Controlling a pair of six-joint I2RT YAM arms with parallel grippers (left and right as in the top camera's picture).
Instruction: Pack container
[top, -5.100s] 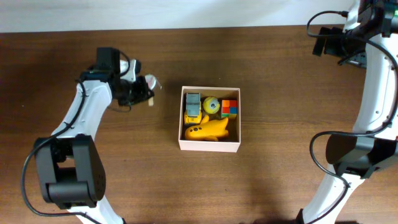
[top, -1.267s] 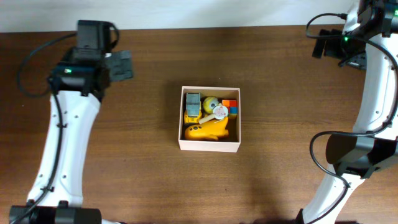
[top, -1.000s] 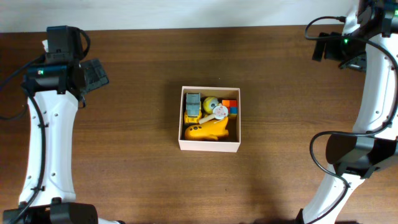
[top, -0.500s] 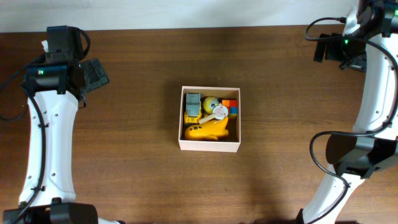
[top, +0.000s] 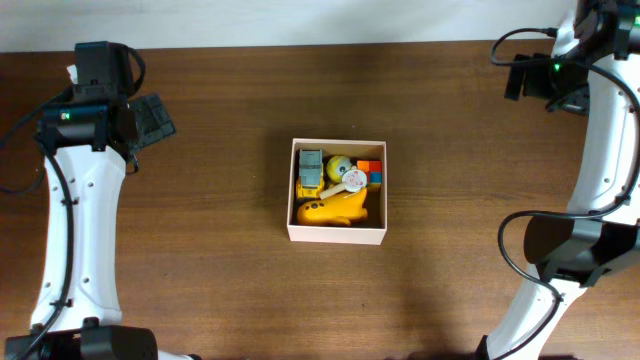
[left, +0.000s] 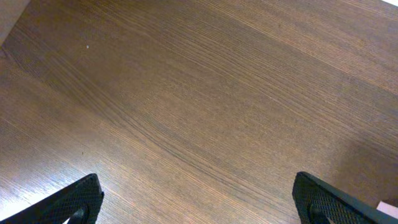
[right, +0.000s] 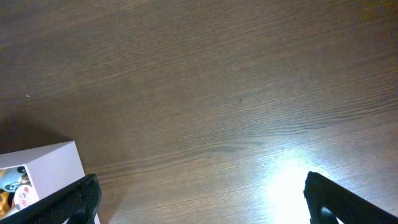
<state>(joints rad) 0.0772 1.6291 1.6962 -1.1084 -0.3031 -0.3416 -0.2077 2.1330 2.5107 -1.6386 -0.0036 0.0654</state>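
Note:
The container (top: 337, 236), a square white-walled box, sits at the table's middle. Inside lie a yellow duck-like toy (top: 333, 209), a yellow and grey truck (top: 310, 173), a yellow ball (top: 338, 167), coloured blocks (top: 371, 172) and a small white round toy (top: 351, 181). My left gripper (top: 150, 117) hangs open and empty at the far left back, well away from the box. In the left wrist view its fingertips (left: 74, 200) frame bare wood. My right gripper (top: 532, 80) is open and empty at the far right back. The right wrist view catches the container's corner (right: 46, 163) at lower left.
The dark wooden table (top: 220, 260) has a white wall strip (top: 300, 20) along its back edge. Both arm bases stand at the near left and near right corners.
Earlier the left arm carried the small white toy to the box and left it inside, then drew back to the far left. Over the last second nothing has moved.

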